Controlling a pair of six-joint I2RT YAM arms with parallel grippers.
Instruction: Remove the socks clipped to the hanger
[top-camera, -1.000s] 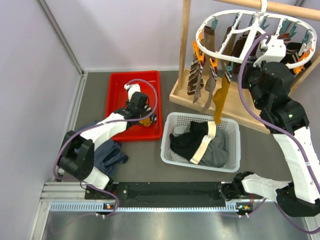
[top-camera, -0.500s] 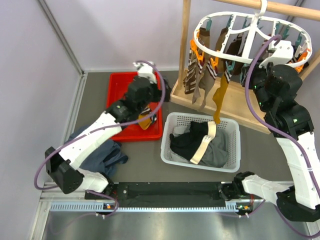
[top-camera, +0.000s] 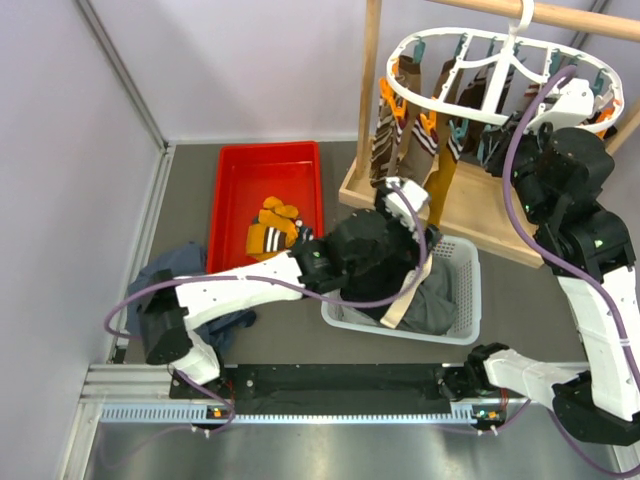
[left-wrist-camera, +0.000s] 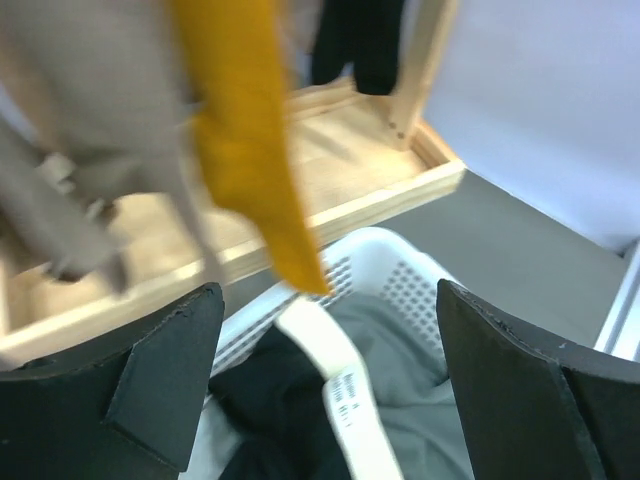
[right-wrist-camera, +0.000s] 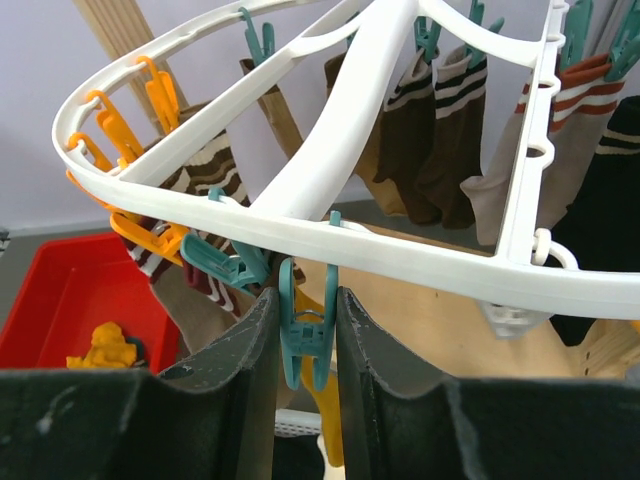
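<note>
Hanger (right-wrist-camera: 330, 150), a white plastic oval frame with curved crossbars, hangs on light wooden rack (top-camera: 372, 90) and sits just above right gripper (right-wrist-camera: 303, 310). Right fingers are closed on one teal plastic clip (right-wrist-camera: 303, 345) hanging under the near rim, clip pinched between both pads; cannot tell if that clip holds a sock. Orange and teal clips run round the rim, many holding small socks (right-wrist-camera: 440, 130): brown with white stripes, plain brown, tan with rust bands, black, all dangling. Long mustard orange sock (left-wrist-camera: 250, 150) hangs just ahead of left gripper (left-wrist-camera: 328, 300), not touching it; left jaws wide apart, nothing between them. Under left gripper is white perforated plastic basket (left-wrist-camera: 400, 275) with black and grey clothes (left-wrist-camera: 280, 390) inside. Red plastic tray (top-camera: 235, 180), left of basket, holds loose socks (top-camera: 272, 230), orange and striped, well apart from hanger
</note>
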